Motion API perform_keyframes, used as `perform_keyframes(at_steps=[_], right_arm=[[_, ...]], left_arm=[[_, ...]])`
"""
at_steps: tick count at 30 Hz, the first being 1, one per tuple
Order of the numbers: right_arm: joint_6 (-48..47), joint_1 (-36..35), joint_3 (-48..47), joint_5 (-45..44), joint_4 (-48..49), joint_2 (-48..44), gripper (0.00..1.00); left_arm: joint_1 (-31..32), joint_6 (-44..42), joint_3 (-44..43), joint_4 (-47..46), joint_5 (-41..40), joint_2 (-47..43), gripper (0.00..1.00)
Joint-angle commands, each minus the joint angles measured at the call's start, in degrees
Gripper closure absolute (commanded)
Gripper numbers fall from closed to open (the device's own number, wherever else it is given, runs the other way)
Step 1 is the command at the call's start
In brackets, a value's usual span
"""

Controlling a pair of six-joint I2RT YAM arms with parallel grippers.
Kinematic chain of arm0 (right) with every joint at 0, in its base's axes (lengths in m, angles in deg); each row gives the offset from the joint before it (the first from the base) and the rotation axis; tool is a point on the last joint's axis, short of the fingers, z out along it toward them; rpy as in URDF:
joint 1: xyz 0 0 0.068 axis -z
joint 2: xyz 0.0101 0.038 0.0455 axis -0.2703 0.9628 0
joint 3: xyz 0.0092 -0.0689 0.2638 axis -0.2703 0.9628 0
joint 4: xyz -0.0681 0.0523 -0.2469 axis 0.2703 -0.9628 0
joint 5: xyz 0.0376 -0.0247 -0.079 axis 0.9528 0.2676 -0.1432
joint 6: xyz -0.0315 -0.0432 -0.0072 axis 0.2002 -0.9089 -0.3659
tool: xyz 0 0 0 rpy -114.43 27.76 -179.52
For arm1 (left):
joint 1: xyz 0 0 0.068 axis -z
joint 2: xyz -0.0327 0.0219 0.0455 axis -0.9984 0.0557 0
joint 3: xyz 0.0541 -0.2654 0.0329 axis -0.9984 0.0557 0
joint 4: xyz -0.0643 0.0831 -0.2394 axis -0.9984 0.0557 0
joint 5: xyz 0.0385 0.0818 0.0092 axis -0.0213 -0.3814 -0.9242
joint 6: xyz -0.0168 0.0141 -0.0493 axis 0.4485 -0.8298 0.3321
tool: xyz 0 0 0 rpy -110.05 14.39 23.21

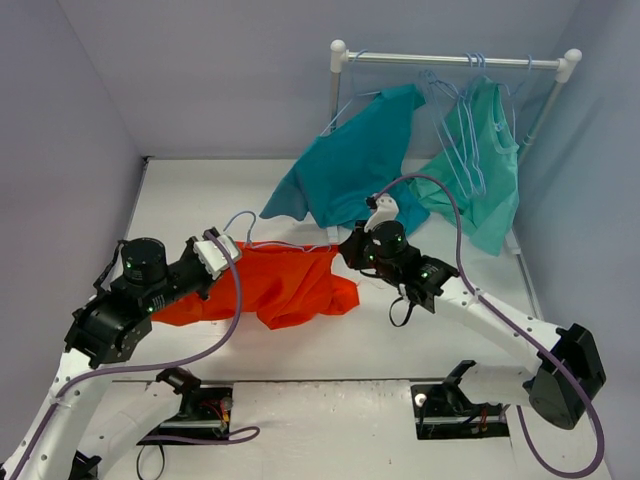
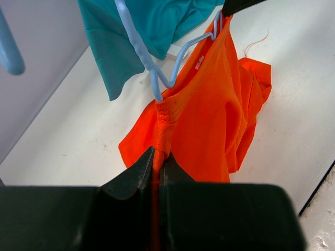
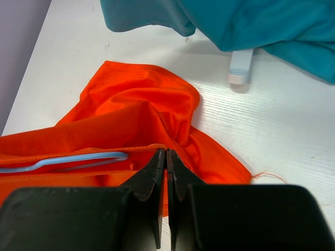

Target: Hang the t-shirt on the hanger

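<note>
The orange-red t-shirt (image 1: pixel 275 285) is stretched above the table between my two grippers, its lower part sagging onto the table. A pale blue hanger (image 1: pixel 262 243) sits inside its neck opening, its hook sticking up near the left gripper. My left gripper (image 1: pixel 226 252) is shut on the t-shirt's neck edge (image 2: pixel 163 117), where the hanger (image 2: pixel 152 68) emerges. My right gripper (image 1: pixel 350 247) is shut on the other end of the t-shirt's neck edge (image 3: pixel 157 148), next to the hanger's rounded end (image 3: pixel 78 159).
A white rail (image 1: pixel 455 60) stands at the back right with a teal-blue shirt (image 1: pixel 350 160), a lighter green-teal garment (image 1: pixel 490 160) and several spare pale hangers (image 1: pixel 455 110). The teal shirt hangs low just behind the t-shirt. Grey walls enclose the table on the left and back.
</note>
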Motion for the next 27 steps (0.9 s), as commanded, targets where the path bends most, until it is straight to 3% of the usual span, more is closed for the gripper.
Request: perform_keyframes(at_steps=[1, 10, 13, 27], right_arm=[[-3.7, 2.1, -2.7, -1.4, -1.1, -1.7, 1.00], [-9.5, 1.3, -11.7, 2.1, -4.4, 1.2, 1.00], [-11.4, -0.9, -15.6, 2.4, -6.3, 2.8, 1.00], [-19.3, -9.6, -29.9, 0.1, -12.2, 8.3, 1.00]], left_arm=[[0.1, -1.5, -1.3, -2.7, -1.4, -0.1, 1.00], [0.1, 1.1, -4.6, -5.8, 3.4, 5.6, 1.00], [0.2, 3.0, -4.8, -11.3, 4.6, 6.6, 1.00], [0.2, 7.4, -4.3, -19.2, 9.5, 6.6, 1.00]])
